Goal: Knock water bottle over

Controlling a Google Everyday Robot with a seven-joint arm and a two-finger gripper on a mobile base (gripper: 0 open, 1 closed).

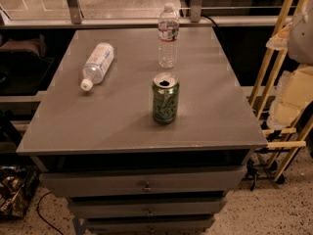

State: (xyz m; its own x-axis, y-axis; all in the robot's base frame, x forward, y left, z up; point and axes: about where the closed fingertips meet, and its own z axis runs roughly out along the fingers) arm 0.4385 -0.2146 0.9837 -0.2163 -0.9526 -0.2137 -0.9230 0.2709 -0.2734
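Observation:
The water bottle [168, 35] is slim, clear and ribbed, with a white cap and a red-and-white label band. It stands upright at the far middle of the grey table top [117, 116]. My gripper [300, 33] appears as a pale rounded shape at the upper right edge of the view. It is off the table, well to the right of the bottle, and touches nothing on the table.
A green can [165, 98] with an open top stands in front of the water bottle. A wider bottle with a white label [97, 65] lies on its side at the left. A wooden rack [274, 82] stands to the right. Drawers [146, 182] sit under the top.

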